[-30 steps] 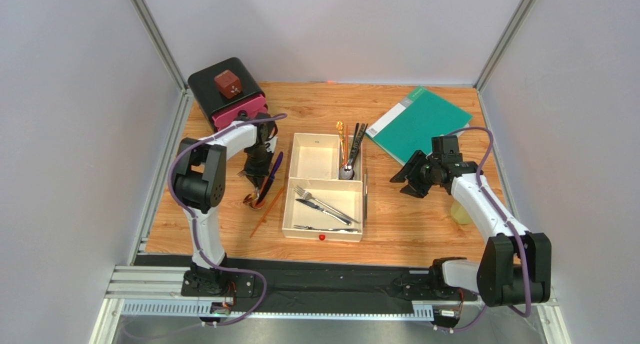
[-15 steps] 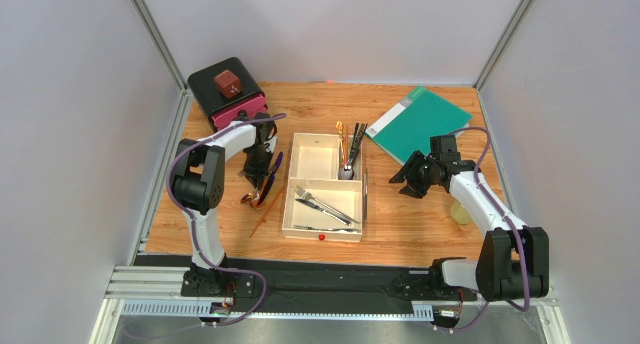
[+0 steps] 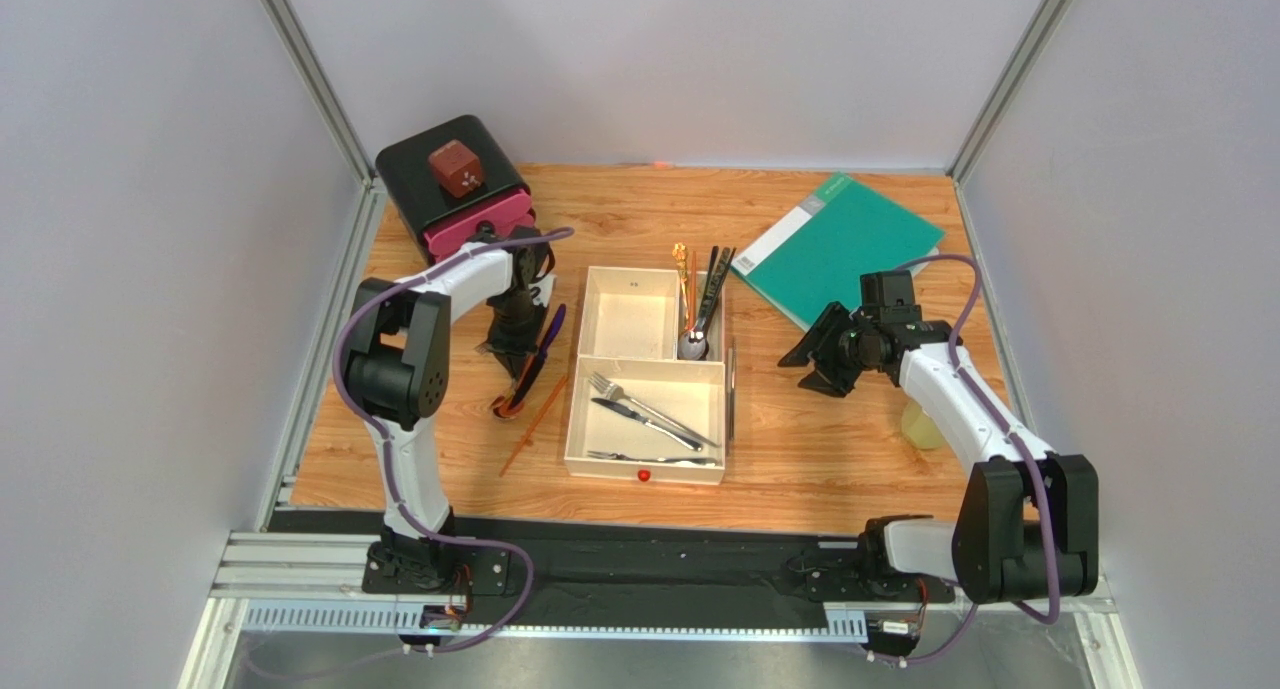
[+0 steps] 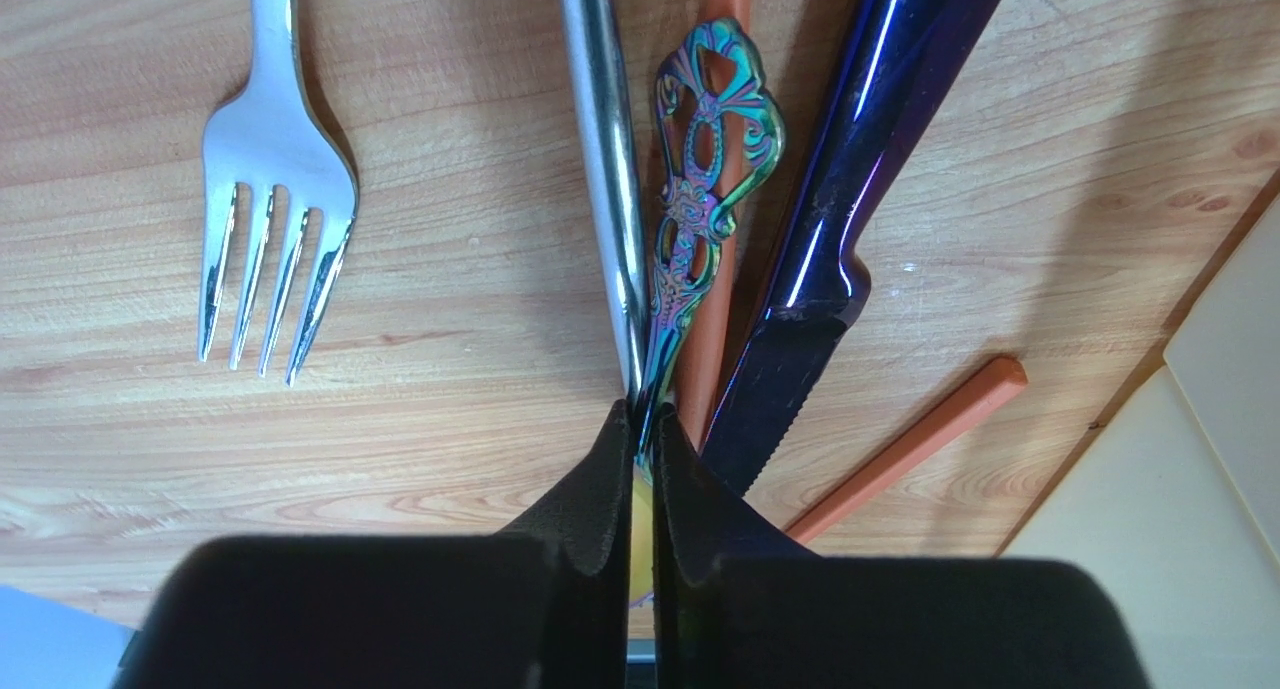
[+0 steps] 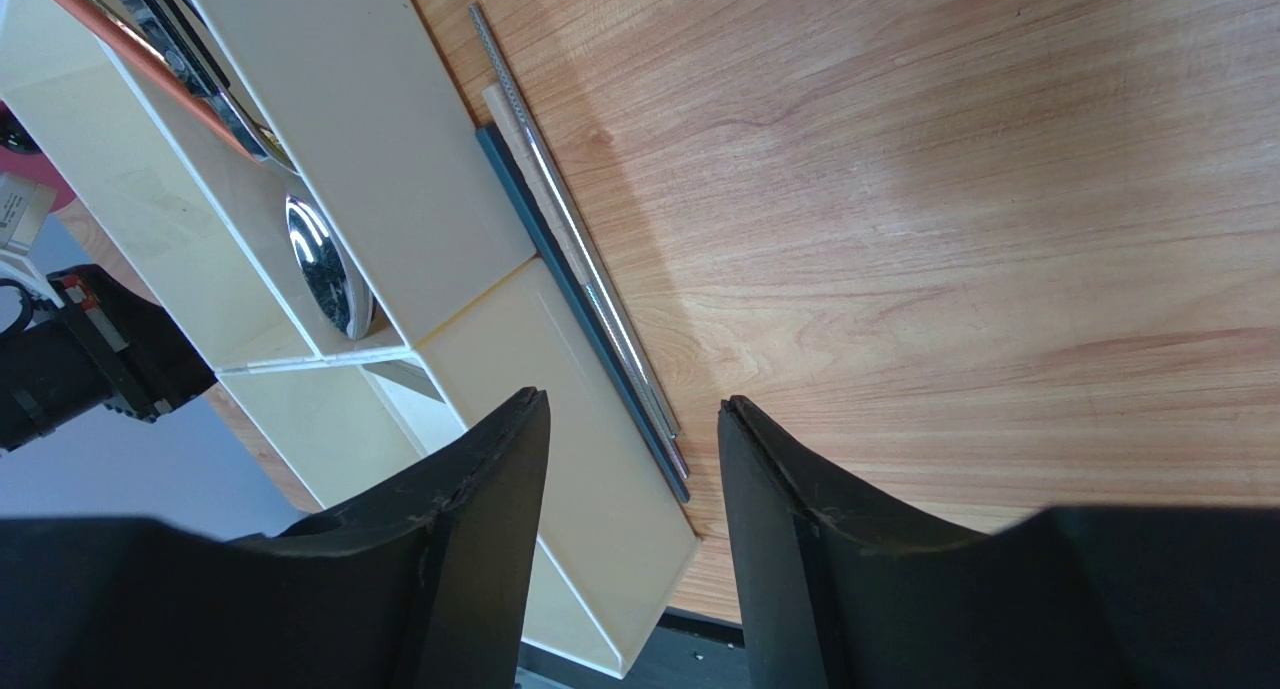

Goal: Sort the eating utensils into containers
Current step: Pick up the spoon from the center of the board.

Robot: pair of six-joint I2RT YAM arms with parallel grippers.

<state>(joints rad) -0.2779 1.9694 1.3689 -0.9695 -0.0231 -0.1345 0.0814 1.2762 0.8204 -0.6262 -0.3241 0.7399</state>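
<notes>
While left claw (image 4: 639,427) pinches iridescent handle (image 4: 699,164), right claw (image 5: 631,419) wide, large tray compartment (image 3: 691,391) holding silver fork (image 3: 607,385)

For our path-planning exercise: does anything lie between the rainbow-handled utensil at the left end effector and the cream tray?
Yes. The blue-purple knife and an orange chopstick lie flat between the rainbow-handled utensil and the tray. Above them, nothing visible blocks the way.

One tray (image 3: 684,472), one folder (image 3: 842,247), one box (image 3: 428,187)

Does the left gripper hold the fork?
No, the fork lies apart to the side; the left gripper pinches the rainbow utensil.
</notes>
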